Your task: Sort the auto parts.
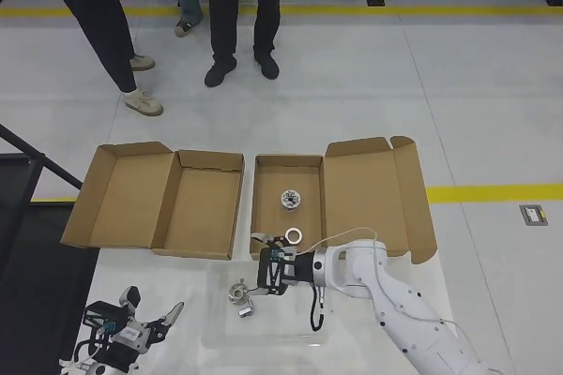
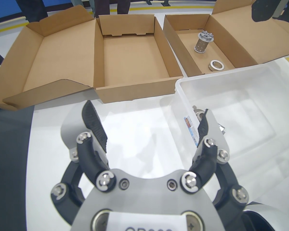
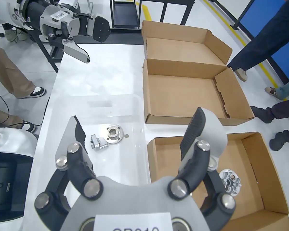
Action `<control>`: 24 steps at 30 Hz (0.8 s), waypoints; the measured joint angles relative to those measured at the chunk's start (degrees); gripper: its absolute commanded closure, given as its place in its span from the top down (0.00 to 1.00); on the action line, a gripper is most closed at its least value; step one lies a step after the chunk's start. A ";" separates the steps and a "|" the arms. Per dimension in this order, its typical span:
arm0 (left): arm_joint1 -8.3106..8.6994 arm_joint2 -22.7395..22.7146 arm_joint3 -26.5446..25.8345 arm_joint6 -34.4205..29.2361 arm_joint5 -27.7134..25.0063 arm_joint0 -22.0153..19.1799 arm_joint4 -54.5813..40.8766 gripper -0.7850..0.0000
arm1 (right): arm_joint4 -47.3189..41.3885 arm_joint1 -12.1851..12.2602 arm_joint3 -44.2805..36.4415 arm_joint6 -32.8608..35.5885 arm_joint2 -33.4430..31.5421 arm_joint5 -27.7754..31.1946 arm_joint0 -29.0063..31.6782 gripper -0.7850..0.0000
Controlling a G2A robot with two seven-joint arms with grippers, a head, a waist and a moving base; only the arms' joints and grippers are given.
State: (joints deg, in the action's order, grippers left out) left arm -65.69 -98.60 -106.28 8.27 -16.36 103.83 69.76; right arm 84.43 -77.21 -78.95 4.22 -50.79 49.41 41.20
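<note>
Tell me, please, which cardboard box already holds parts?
The box nearest the right gripper: a metal ring and a perforated cylinder sit in it, while the other box holds nothing.

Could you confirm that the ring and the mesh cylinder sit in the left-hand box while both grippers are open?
Not quite: the ring and mesh cylinder sit in the right-hand box, as the left wrist view shows. The left gripper and right gripper are both open.

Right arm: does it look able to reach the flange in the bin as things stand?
Likely yes: the right gripper is open and empty at the lidless bin, and the flange lies uncovered, only a small bracket beside it.
</note>
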 measured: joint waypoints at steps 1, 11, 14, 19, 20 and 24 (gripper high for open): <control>0.07 0.30 -0.26 -0.35 -0.53 -0.10 1.18 1.00 | 0.17 0.02 -0.39 -0.33 0.01 -0.21 0.18 1.00; 1.11 -0.46 -6.94 -5.21 -5.47 0.48 18.11 1.00 | 18.54 4.03 -12.28 -20.98 -5.12 -1.06 8.98 1.00; 1.41 -0.53 -9.90 -6.96 -8.98 0.16 19.60 1.00 | 24.21 5.83 -15.45 -28.28 -8.55 -2.25 13.34 1.00; 1.94 1.11 -14.65 -11.49 -14.29 -1.83 24.78 1.00 | 32.76 8.64 -20.82 -39.71 -13.62 -3.81 20.39 1.00; 2.01 2.19 -15.39 -12.82 -15.31 -2.69 26.06 1.00 | 35.00 9.35 -21.86 -42.89 -14.77 -4.14 21.94 1.00; 2.20 6.52 -16.61 -17.83 -19.32 -6.64 29.26 1.00 | 41.84 11.48 -24.05 -52.58 -17.95 -5.74 26.40 1.00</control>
State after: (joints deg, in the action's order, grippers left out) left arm -63.49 -92.08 -122.90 -9.56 -35.68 97.19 99.02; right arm 126.27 -65.73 -102.99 -48.36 -68.73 43.67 67.60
